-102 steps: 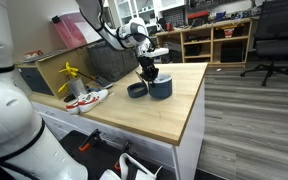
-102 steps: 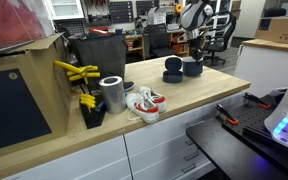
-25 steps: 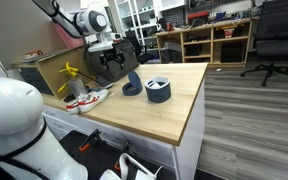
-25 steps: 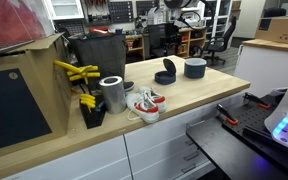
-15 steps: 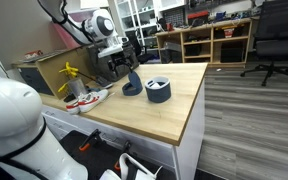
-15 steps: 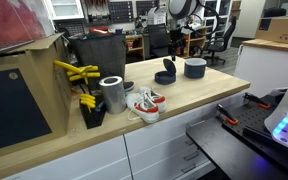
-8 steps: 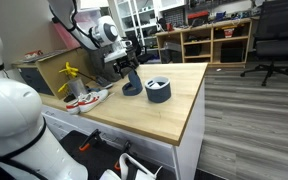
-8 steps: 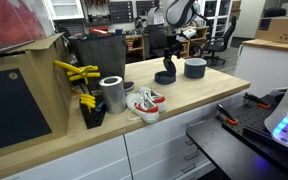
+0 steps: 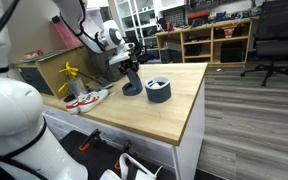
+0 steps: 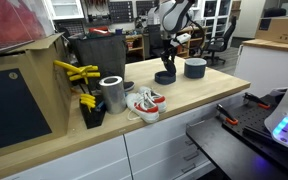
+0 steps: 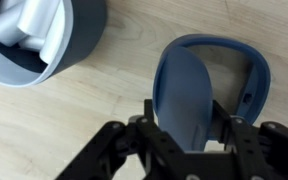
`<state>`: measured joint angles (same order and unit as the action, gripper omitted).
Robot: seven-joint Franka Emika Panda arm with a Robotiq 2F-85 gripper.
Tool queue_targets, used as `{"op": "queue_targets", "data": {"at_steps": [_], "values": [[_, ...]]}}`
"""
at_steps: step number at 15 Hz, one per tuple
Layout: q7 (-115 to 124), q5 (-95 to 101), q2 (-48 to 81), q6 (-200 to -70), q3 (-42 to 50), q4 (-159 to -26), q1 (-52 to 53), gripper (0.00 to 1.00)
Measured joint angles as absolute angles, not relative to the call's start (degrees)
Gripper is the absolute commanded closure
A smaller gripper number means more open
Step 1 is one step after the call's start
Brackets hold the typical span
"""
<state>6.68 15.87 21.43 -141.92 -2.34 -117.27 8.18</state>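
Observation:
A blue-grey ring-shaped piece (image 11: 209, 85) with an upright flap lies on the wooden bench (image 9: 174, 115); it shows in both exterior views (image 9: 131, 86) (image 10: 165, 76). My gripper (image 11: 187, 125) has come down over it (image 9: 129, 72) (image 10: 167, 60), one finger on each side of the flap but not yet pressing against it. Next to it stands a round blue-grey container (image 11: 39, 40) with white items inside (image 9: 158, 90) (image 10: 195, 68), apart from the gripper.
A pair of white-and-red shoes (image 10: 144, 102) and a metal can (image 10: 112, 94) sit further along the bench. Yellow-handled tools (image 10: 76, 72) and a black bin (image 10: 99, 55) stand behind. The bench edge (image 9: 197, 120) drops to the floor near an office chair (image 9: 274, 40).
The gripper lowered onto the blue ring-shaped piece and its jaws went from nearly shut to open around the flap. The container has shifted slightly.

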Motion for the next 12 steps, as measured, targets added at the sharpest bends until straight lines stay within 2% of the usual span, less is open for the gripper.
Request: {"op": "queue_targets", "data": {"at_steps": [4, 12], "values": [[7.09, 15.87, 21.78, -142.04, -1.99, -116.49, 8.6, 1.0], [5.95, 15.88, 21.18, -142.01, -1.96, -115.75, 8.96, 0.98]]}}
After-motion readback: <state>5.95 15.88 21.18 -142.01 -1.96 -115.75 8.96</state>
